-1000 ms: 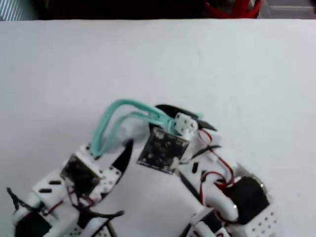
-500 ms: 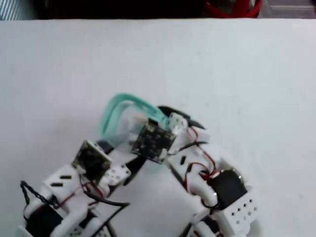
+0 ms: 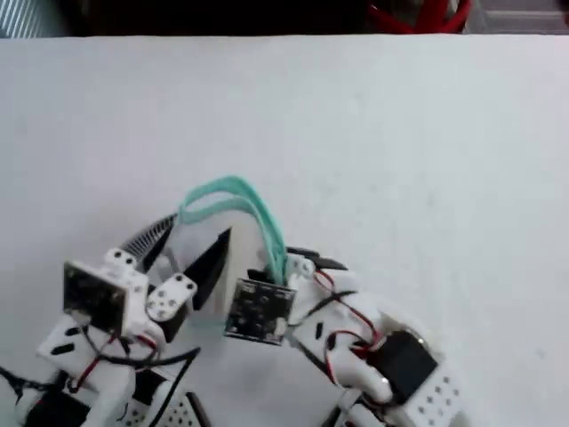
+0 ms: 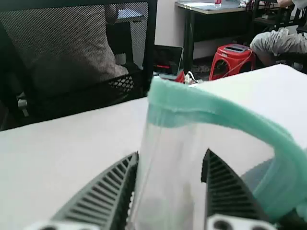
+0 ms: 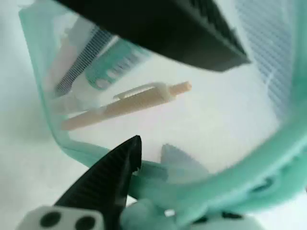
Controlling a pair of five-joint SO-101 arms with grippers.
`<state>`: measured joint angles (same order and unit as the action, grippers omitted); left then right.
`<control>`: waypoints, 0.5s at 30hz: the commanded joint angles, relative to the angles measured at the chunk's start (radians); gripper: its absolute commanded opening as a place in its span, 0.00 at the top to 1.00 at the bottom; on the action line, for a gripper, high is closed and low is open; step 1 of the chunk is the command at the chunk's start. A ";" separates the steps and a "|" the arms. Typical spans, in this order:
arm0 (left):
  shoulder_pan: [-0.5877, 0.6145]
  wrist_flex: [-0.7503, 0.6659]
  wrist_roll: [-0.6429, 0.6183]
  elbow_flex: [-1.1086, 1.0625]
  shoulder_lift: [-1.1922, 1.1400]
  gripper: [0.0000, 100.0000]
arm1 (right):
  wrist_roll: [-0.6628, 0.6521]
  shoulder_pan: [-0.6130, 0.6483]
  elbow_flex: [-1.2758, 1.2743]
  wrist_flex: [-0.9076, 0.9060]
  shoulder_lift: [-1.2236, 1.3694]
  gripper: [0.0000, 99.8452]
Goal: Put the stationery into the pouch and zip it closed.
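I find no legible text, label, brand, number or sign in any of the 3 views. A ruler-like teal strip (image 5: 112,64) inside the pouch (image 5: 240,177), lying just past the right claw (image 5: 187,100), carries fine graduation strokes. I can read no figure beside them. The circuit boards on both wrists show no print I can make out.

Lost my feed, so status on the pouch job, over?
Left gripper open astride clear plastic pouch with teal trim. Right gripper at teal zipper edge. Cream pen inside.
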<state>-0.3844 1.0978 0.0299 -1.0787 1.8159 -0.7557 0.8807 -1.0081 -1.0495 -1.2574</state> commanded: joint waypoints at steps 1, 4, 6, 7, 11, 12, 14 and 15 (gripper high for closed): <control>-0.073 0.017 -0.020 0.132 0.008 0.79 | -0.006 0.059 0.037 -0.027 -0.061 0.98; -0.177 0.084 -0.015 0.169 0.008 0.79 | -0.006 0.051 0.048 -0.030 -0.073 0.98; -0.242 0.117 -0.014 0.169 0.008 0.79 | -0.006 0.051 0.048 -0.025 -0.073 0.98; -0.265 0.132 -0.014 0.167 0.008 0.79 | -0.006 0.050 0.049 -0.022 -0.073 0.98; -0.325 0.175 -0.014 0.175 0.008 0.79 | -0.008 0.050 0.087 -0.022 -0.074 0.98; -0.343 0.178 -0.014 0.178 0.008 0.79 | -0.008 0.048 0.110 -0.025 -0.074 0.98; -0.386 0.184 0.015 0.183 0.008 0.79 | -0.008 0.035 0.158 -0.028 -0.073 0.98; -0.412 0.193 0.057 0.184 0.008 0.79 | -0.006 0.030 0.181 -0.030 -0.073 0.98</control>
<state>-0.6375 1.2743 0.0238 -0.9022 1.8328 -0.7603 0.8853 -0.9252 -1.0863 -1.3341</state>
